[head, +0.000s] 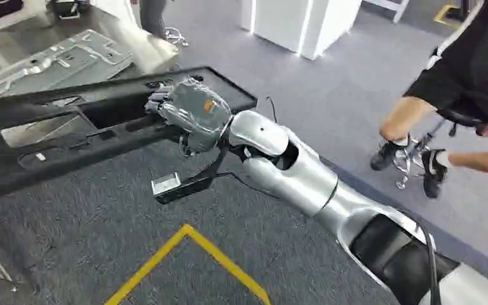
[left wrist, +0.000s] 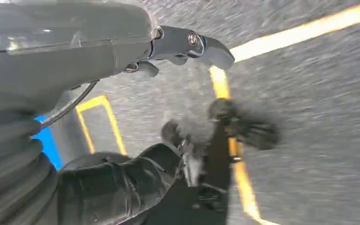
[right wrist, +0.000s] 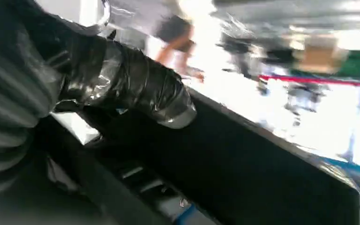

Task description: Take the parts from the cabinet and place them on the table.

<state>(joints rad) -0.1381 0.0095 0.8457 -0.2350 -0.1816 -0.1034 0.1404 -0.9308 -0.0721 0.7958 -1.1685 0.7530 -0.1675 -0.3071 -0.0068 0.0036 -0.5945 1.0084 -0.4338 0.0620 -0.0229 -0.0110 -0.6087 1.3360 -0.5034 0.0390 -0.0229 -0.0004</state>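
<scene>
The grey carpet floor [head: 356,95] fills most of the head view, with a yellow line [head: 187,254] at the bottom. A long black part [head: 70,127] stretches across the left middle of the frame, above the carpet. The right hand [head: 190,114] wraps around its right end and holds it. A person [head: 457,76] sits on a stool [head: 419,152] at the right edge. The left hand [left wrist: 187,47] is blurry over the carpet; I cannot tell how open it is

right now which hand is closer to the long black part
Right. The right hand grips the long black part near its end. The left hand hangs over the grey floor with yellow lines, away from the part.
</scene>
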